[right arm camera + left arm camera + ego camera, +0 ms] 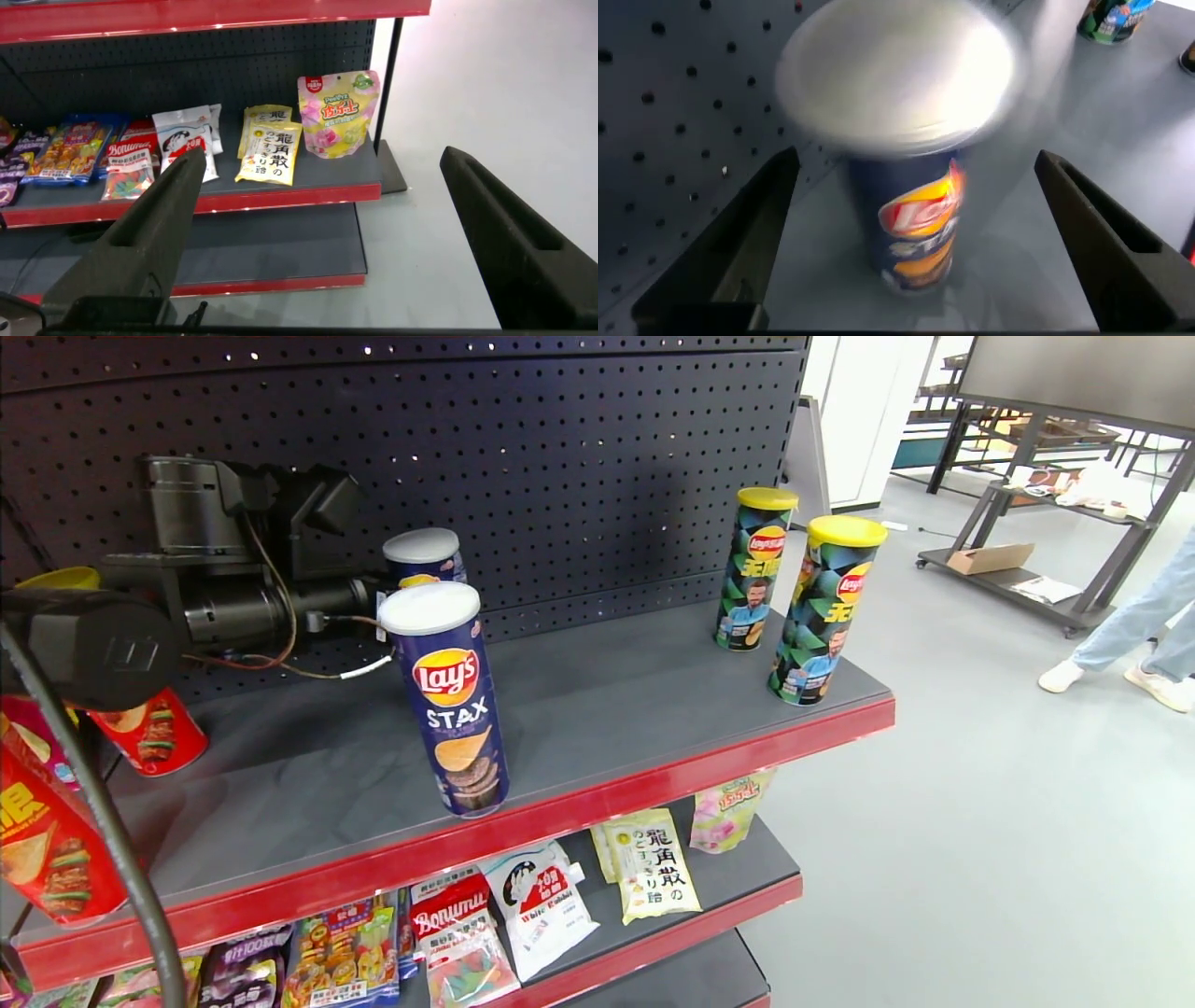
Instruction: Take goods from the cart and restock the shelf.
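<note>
A blue chip can (425,558) with a white lid stands upright at the back of the top shelf (607,709), close to the black pegboard (560,457). The left gripper (917,161) is level with its upper part, its fingers (757,224) spread wide on either side with a gap to the can on both sides, so it holds nothing. A second blue can (453,700) stands just in front of the first, near the shelf's red front edge, and partly hides it in the head view. Two green cans with yellow lids (754,569) stand well apart, towards the shelf's right end. Red cans (154,733) crowd the left end, beneath the arm. The right gripper (324,159) hangs low with its fingers wide apart and empty, facing a lower shelf (280,198) that carries snack bags (266,140).
</note>
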`<state>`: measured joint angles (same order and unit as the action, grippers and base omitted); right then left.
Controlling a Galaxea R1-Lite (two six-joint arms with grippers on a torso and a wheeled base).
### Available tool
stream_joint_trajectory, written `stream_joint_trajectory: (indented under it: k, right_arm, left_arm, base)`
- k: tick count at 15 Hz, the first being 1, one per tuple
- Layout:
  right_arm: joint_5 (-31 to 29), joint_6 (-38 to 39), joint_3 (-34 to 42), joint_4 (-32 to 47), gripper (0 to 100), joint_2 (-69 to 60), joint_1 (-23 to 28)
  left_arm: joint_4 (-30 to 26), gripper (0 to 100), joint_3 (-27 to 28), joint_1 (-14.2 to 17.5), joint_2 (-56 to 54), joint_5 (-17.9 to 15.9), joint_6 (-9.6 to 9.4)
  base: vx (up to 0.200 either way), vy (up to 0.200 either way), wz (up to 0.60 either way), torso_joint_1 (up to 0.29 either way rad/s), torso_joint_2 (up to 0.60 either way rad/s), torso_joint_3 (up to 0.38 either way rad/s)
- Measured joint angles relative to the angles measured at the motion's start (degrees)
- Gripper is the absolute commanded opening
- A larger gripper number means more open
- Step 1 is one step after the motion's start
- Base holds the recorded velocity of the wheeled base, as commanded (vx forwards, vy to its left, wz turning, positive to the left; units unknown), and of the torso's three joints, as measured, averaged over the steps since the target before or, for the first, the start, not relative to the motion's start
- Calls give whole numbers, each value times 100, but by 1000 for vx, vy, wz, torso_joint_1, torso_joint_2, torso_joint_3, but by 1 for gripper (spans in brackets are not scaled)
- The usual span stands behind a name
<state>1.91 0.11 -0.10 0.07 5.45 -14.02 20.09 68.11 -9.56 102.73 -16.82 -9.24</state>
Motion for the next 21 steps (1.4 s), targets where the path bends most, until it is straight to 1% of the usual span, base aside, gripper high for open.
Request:
stream_joint_trajectory:
  k: [6, 9, 11, 12, 13, 14, 16, 17, 18, 20, 21]
  right_arm:
    - [0, 0, 0, 0, 100, 0, -4]
    - [0, 0, 0, 2, 100, 0, 0]
    - [0, 5, 0, 2, 100, 0, -4]
    - [0, 0, 0, 2, 100, 0, -4]
    - [0, 0, 0, 2, 100, 0, -1]
    - [0, 0, 0, 0, 100, 0, -1]
    - [0, 2, 0, -2, 100, 0, -1]
    - [0, 0, 0, 0, 100, 0, -1]
    - [0, 0, 0, 0, 100, 0, -1]
    - [-2, -1, 0, 0, 100, 0, 0]
    - [0, 0, 0, 0, 100, 0, -1]
  left_arm:
    - [7, 100, -463, 217, -367, 13, -11]
    - [0, 100, -866, 315, -651, 13, -12]
    - [-28, 100, -1228, 380, -965, 32, -33]
    - [-112, 100, -1491, 394, -1208, 44, -83]
    - [-208, 100, -1836, 396, -1552, 51, -189]
    - [-345, 100, -2280, 397, -2054, 55, -340]
    - [-556, 100, -3140, 413, -3248, 108, -549]
    - [-742, 100, -3539, 444, -3942, 222, -589]
    - [-1000, 100, -3823, 485, -4526, 377, -580]
    - [-1687, 100, -4234, 597, -5667, 965, -425]
    - [-1865, 100, -4353, 645, -6015, 1119, -380]
  base:
    - [0, 0, 0, 0, 0, 0]
    - [0, 0, 0, 0, 0, 0]
    - [0, 0, 0, 0, 0, 0]
    - [0, 0, 0, 0, 0, 0]
    - [0, 0, 0, 0, 0, 0]
    - [0, 0, 0, 0, 0, 0]
    - [0, 0, 0, 0, 0, 0]
    - [0, 0, 0, 0, 0, 0]
    - [0, 0, 0, 0, 0, 0]
    - [0, 0, 0, 0, 0, 0]
    - [0, 0, 0, 0, 0, 0]
